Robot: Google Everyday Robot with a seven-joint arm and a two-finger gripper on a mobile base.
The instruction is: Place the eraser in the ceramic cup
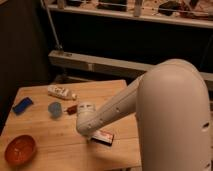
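The eraser, a flat black block with a white label, lies on the wooden table near its front right part. The pale blue ceramic cup stands upright to the left of it, well apart. My gripper is at the low end of the white arm, right over the eraser's left end. The arm's wrist hides most of it, and whether it touches the eraser does not show.
An orange-red bowl sits at the front left corner. A bright-blue flat piece lies at the left edge. A white tube lies at the back, and a small reddish-brown thing is beside the cup. Dark shelving stands behind the table.
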